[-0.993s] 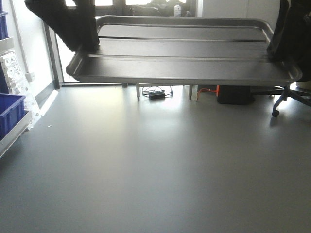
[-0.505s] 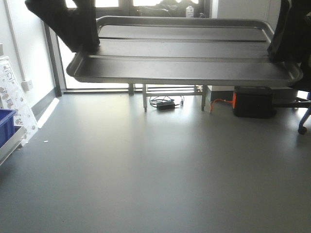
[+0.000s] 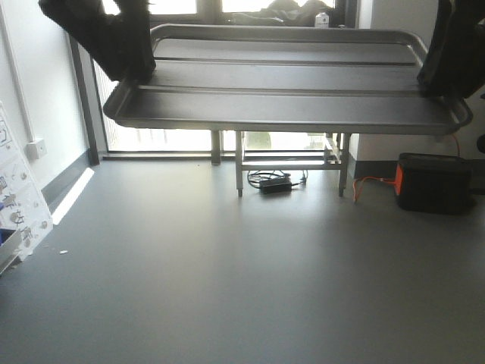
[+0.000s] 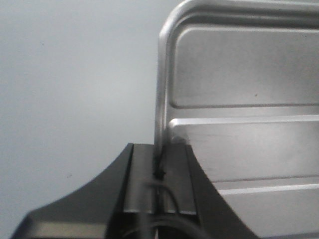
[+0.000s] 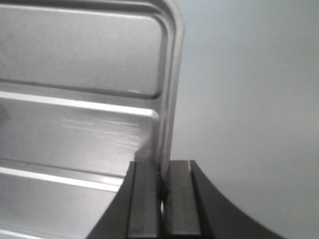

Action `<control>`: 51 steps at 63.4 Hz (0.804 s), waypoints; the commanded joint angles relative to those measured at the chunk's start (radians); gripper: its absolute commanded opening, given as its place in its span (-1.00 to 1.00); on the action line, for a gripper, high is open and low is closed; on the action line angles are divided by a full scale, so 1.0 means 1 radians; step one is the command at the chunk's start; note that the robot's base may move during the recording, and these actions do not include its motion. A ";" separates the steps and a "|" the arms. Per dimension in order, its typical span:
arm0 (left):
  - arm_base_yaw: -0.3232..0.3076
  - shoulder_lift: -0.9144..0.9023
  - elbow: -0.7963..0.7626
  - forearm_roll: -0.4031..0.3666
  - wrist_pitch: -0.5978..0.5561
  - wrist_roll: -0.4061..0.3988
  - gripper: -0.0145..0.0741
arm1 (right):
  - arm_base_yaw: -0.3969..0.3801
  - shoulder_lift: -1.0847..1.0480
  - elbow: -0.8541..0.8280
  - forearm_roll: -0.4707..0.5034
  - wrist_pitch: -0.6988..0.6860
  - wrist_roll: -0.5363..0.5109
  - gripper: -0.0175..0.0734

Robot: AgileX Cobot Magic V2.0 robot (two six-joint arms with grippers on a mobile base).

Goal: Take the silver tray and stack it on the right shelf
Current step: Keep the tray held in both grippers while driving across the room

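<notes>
The silver tray [image 3: 288,83] is held level in the air across the top of the front view, its two long ridges showing. My left gripper [image 3: 136,76] is shut on the tray's left rim; in the left wrist view the rim [image 4: 160,99] runs down between the gripper's fingers [image 4: 159,159]. My right gripper [image 3: 436,80] is shut on the tray's right rim; in the right wrist view the rim [image 5: 172,89] enters between the shut gripper [image 5: 163,174]. The right shelf is out of view.
Grey floor [image 3: 242,273] lies below. A metal table's legs [image 3: 292,163] stand at the back by the window, with a black power adapter and cable [image 3: 274,183] under it. A black and orange box [image 3: 433,182] sits at back right. White panels [image 3: 19,205] lean at the left wall.
The background has slid rightward: the blue bin at left has almost left the view, the office chair is gone, the black box and table legs moved right. The tray and both grips are unchanged.
</notes>
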 commanded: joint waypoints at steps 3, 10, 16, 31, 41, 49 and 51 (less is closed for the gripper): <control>0.004 -0.039 -0.032 0.048 -0.003 0.001 -0.88 | -0.004 -0.030 -0.034 -0.055 -0.010 -0.020 -0.49; 0.004 -0.039 -0.032 0.048 -0.003 0.001 -0.88 | -0.004 -0.030 -0.034 -0.055 -0.010 -0.020 -0.49; 0.004 -0.039 -0.032 0.048 -0.003 0.001 -0.88 | -0.005 -0.030 -0.034 -0.055 -0.010 -0.020 -0.49; 0.004 -0.039 -0.032 0.048 -0.003 0.001 -0.88 | -0.005 -0.030 -0.034 -0.055 -0.010 -0.020 -0.49; 0.004 -0.039 -0.032 0.048 -0.003 0.001 -0.88 | -0.005 -0.029 -0.034 -0.055 -0.010 -0.020 -0.49; 0.004 -0.039 -0.032 0.048 -0.003 0.001 -0.88 | -0.005 -0.029 -0.034 -0.055 -0.010 -0.020 -0.49; 0.004 -0.039 -0.032 0.048 -0.003 0.001 -0.88 | -0.005 -0.029 -0.034 -0.055 -0.010 -0.020 -0.49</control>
